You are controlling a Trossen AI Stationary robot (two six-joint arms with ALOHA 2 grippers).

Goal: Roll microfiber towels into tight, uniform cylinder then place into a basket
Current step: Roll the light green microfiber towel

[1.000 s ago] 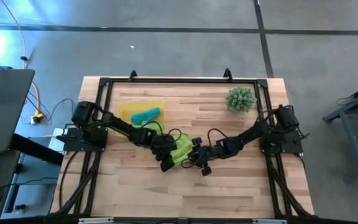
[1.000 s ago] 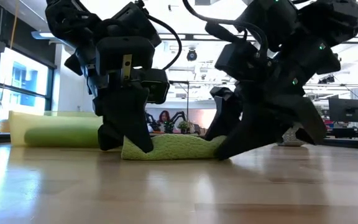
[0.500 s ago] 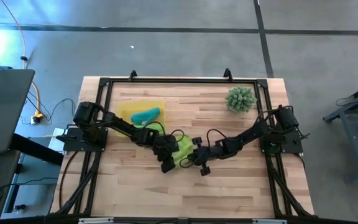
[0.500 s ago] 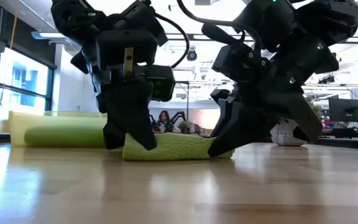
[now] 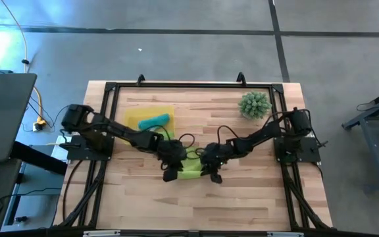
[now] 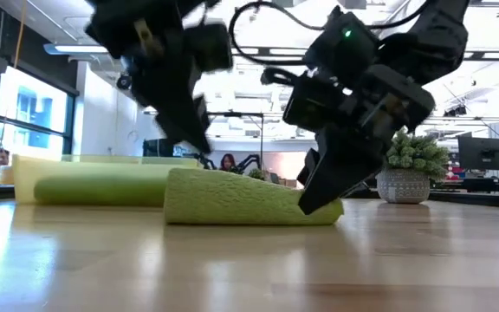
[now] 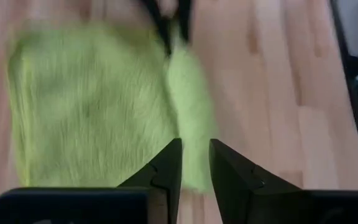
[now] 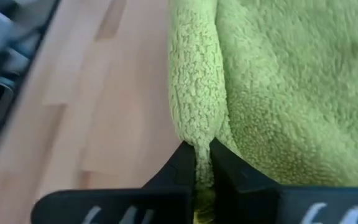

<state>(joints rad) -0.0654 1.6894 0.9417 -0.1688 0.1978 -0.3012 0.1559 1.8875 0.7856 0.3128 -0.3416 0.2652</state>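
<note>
Two dark arms reach in over the wooden table (image 5: pixel 242 197) and meet near its middle. Behind the left arm sits the yellow basket (image 5: pixel 137 116), holding two rolled towels, one teal and one green. A spiky green plant (image 5: pixel 254 105) stands in its pot at the far right corner.

The lime green towel (image 5: pixel 191 169) lies on the wood between the two grippers, in front of the basket and outside it. Against a second ago it has come nearer the front edge, and in the low view it shows as a longer, thicker fold, with the left arm now lifted above it instead of planted on it.

The right arm stretches low from its base, elbow bent, and the right gripper (image 8: pixel 202 163) slants down onto the towel's right end, fingers pinched together on a raised ridge of the cloth. The left gripper (image 7: pixel 195 163) hovers over the opposite side, pointing down, its fingers a narrow gap apart and holding nothing; a moment earlier they were closed.
</note>
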